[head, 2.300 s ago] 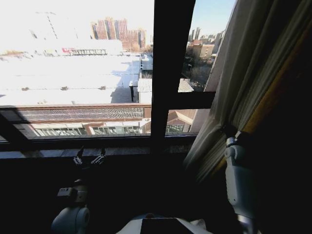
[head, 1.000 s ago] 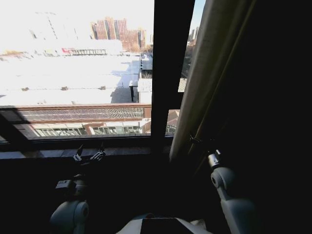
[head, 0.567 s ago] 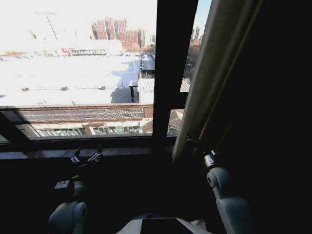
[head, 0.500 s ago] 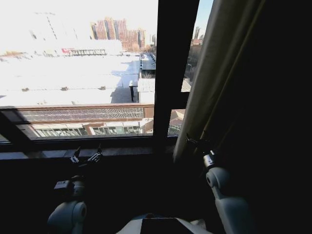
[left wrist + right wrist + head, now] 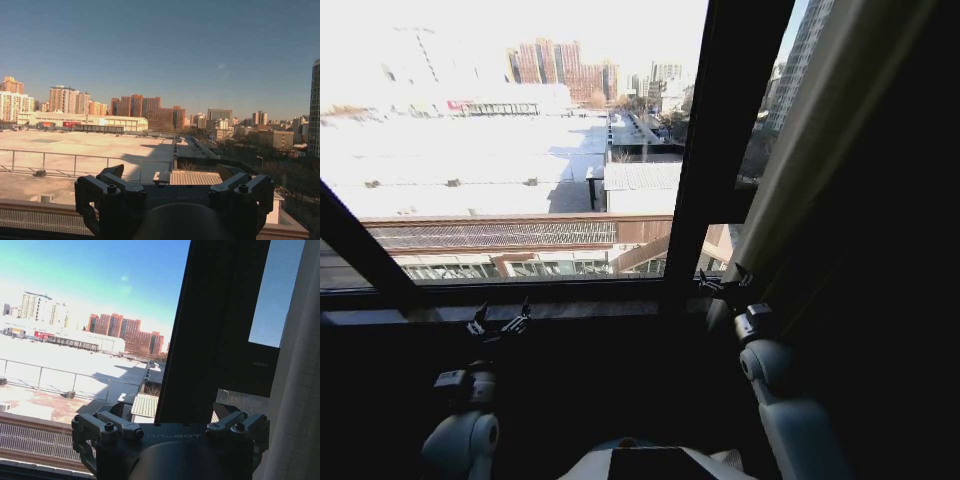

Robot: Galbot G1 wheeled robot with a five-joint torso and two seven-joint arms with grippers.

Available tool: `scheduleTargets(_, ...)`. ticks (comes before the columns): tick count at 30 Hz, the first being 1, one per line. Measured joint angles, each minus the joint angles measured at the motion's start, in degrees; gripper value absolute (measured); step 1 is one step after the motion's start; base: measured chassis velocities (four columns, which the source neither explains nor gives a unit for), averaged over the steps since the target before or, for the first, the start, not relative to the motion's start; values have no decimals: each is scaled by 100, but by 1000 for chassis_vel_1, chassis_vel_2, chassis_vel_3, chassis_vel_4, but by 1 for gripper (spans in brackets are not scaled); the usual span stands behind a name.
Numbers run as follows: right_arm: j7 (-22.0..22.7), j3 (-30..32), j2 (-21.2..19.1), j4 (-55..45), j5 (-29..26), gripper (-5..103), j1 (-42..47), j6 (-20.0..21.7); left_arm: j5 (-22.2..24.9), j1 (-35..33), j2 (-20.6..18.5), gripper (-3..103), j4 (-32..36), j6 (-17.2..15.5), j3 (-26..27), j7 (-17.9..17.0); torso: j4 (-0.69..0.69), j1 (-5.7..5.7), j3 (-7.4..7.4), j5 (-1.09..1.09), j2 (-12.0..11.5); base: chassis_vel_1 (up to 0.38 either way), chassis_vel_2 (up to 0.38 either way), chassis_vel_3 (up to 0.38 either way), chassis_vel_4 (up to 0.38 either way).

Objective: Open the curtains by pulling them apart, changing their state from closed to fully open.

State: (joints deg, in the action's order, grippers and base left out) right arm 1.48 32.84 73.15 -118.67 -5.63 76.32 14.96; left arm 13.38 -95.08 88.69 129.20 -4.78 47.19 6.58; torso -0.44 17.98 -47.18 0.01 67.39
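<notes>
**Now the right panel is off the glass**

Clearly the curtains have given ground: the one panel on show hangs bunched along the right side of the window, a cream strip running up toward the top corner, with dark shadow beyond it. In the right wrist view that same fabric sits just beside the black window frame, a strip of sky between them.

Half a second back that panel came down closer to the frame's upright bar, with only a sliver of sky between them; now a wider band of sky and towers shows to the right of the bar, though the whole view has swung too, so part of that is the camera moving.

The right pincer stands with jaws spread and nothing between them, just beside the curtain's lower edge near the sill. A second ago it was in against the folds, so it looks to have let go. The left pincer waits low by the sill, jaws apart, empty, facing clear glass and rooftops.

By the look of things the right half is about done.
</notes>
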Motion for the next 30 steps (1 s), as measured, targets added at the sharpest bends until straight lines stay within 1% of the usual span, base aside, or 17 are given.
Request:
scheduleTargets(4,-16,-81,38,111,-16,100,-25,-10,98,28,-25,100,-39,-22,11,1,1,1,-1,0,0,354,364,-354,-361)
scheduleTargets(7,-21,-235,43,144,-274,100,-92,47,344,40,-45,100,-32,-269,36,16,2,0,0,1,-1,355,370,-350,-360)
scheduleTargets(8,-21,-235,43,144,-274,100,-92,47,344,40,-45,100,-32,-269,36,16,2,0,0,1,-1,365,372,-373,-364)
scheduleTargets(11,-6,-397,40,149,-549,100,-229,232,392,46,-123,100,-24,-402,73,106,1,1,0,0,0,356,366,-359,-366)
scheduleTargets(21,81,-549,49,195,-678,100,-442,425,394,146,-204,100,-131,-438,84,134,0,1,0,0,0,351,354,-357,-346)
scheduleTargets(24,106,-612,85,231,-672,100,-460,446,384,94,-199,100,-178,-389,74,140,2,1,-1,0,-1,340,357,-346,-334)
scheduleTargets(30,111,-621,115,253,-644,100,-454,451,379,107,-239,100,-248,-324,74,149,1,1,-1,1,-1,348,353,-350,-362)
